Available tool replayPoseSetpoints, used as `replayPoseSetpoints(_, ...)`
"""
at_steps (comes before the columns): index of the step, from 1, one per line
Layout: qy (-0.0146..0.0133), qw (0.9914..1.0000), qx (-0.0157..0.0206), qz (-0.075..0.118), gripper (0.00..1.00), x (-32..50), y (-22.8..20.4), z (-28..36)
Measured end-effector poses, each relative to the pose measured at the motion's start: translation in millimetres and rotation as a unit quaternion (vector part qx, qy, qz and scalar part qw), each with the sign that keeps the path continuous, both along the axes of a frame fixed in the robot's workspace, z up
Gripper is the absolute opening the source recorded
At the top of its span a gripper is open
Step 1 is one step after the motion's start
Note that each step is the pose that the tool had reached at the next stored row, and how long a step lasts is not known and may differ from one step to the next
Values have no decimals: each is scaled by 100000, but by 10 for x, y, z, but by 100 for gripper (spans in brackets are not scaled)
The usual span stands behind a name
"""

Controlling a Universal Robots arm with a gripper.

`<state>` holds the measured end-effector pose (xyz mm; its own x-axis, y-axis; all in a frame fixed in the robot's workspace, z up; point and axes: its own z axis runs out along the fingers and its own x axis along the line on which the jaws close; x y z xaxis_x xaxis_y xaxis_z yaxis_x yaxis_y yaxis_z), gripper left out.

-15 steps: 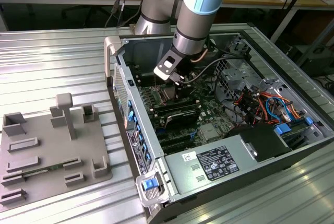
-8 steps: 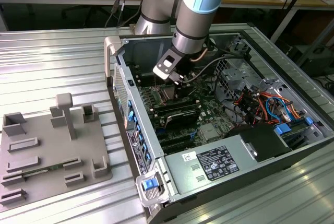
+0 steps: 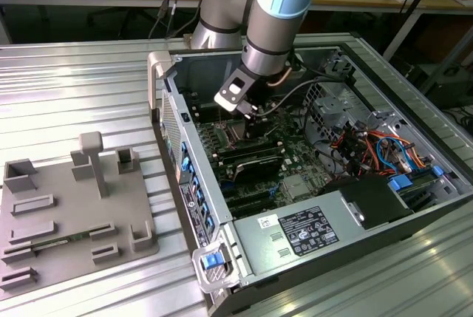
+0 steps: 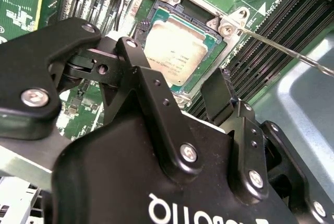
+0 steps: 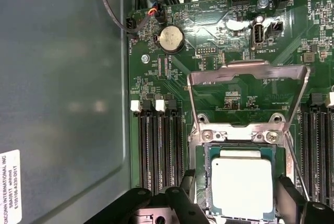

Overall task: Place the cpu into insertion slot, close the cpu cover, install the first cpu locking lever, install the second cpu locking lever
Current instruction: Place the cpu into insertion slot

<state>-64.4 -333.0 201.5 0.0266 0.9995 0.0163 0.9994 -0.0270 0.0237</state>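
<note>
Cpu sat in slot; cover stood open. Tool wide, fingers flanking cpu. Exterior view: tool at 11 o'clock from power supply.

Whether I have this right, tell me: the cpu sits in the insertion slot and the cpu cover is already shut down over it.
Wrong about the cover. The cpu does sit in the insertion slot, but the cpu cover is swung open, tipped back from the slot on its hinge and leaving the chip bare. The first wrist view shows it.
</note>
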Motion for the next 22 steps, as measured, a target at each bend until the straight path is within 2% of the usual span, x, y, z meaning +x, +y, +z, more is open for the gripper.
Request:
replayPoseSetpoints(7, 2, 100000, -26, 3, 69, 0, 4, 59)
replayPoseSetpoints(14, 2, 99999, -507, 3, 67, 0, 4, 174)
replayPoseSetpoints(15, -3, 99998, -579, 1, 60, 0, 4, 176)
replayPoseSetpoints(16, -1, 99998, -651, 5, 60, 0, 4, 180)
replayPoseSetpoints(19, -9, 99998, -650, 4, 42, 0, 4, 181)
replayPoseSetpoints(20, 0, 99998, -663, 1, 42, 0, 4, 183)
replayPoseSetpoints(21, 4, 99998, -665, 1, 36, 0, 4, 184)
replayPoseSetpoints(22, 0, 99998, -661, 2, 24, 0, 4, 184)
